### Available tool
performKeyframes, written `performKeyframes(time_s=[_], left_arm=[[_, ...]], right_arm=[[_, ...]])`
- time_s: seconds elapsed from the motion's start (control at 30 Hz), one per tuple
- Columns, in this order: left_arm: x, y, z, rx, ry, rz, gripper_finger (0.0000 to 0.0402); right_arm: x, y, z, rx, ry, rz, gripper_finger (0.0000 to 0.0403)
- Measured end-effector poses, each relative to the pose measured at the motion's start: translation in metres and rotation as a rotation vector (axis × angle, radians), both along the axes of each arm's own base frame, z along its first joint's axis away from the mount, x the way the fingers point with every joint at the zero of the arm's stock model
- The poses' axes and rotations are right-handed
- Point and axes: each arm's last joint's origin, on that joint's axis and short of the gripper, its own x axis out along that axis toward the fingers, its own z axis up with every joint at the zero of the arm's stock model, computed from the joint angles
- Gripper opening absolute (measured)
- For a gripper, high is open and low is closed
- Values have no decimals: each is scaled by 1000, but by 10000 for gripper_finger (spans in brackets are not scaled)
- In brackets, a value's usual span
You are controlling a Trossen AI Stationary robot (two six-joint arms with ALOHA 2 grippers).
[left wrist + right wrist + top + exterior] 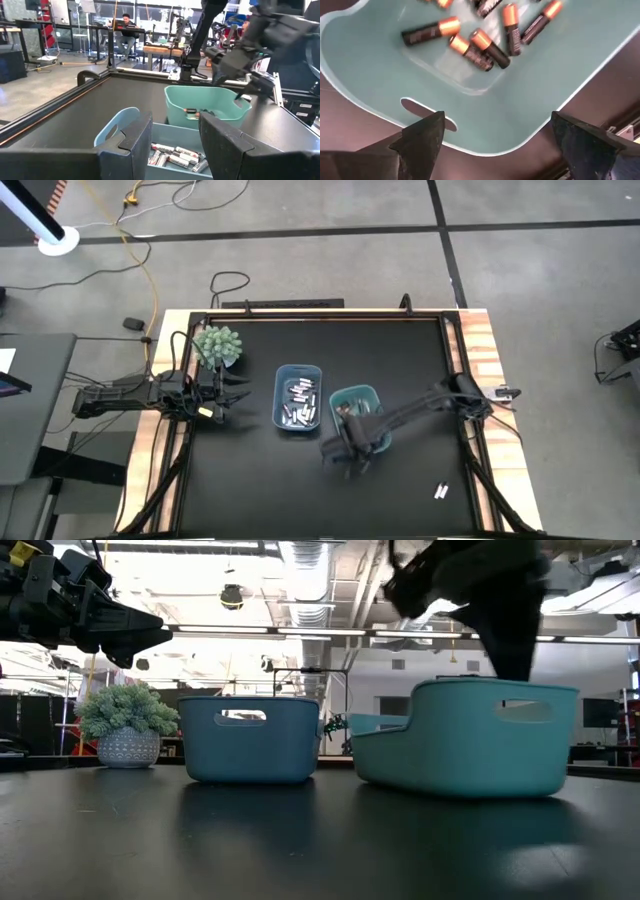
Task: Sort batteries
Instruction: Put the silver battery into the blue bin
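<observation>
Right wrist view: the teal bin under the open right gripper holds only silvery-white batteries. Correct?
Not quite. In the right wrist view the batteries in the teal bin are dark with copper ends, not silvery-white. The silvery-white batteries lie in the blue bin, as the high view shows. The right gripper is open above the teal bin.

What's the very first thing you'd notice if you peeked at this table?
Two bins sit side by side mid-table: a blue bin with silvery batteries and a teal bin with dark copper-ended batteries. The right gripper hangs open over the teal bin's near edge. The left gripper waits open by a little potted plant at the table's left, and two stray batteries lie near the right front corner.
</observation>
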Motion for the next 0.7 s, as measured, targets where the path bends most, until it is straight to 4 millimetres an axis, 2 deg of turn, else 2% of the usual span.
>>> performKeyframes(time_s=[0.13,0.4,0.53,0.7], left_arm=[[0,0,0,0,0,0,158],[0,0,0,0,0,0,158],[0,0,0,0,-1,0,158],[0,0,0,0,-1,0,158]], right_arm=[[-6,15,4,-78,-64,-8,378],[-3,2,19,-134,-183,-38,378],[-18,-1,46,-167,-251,-65,378],[-54,11,88,-144,-398,-97,378]])
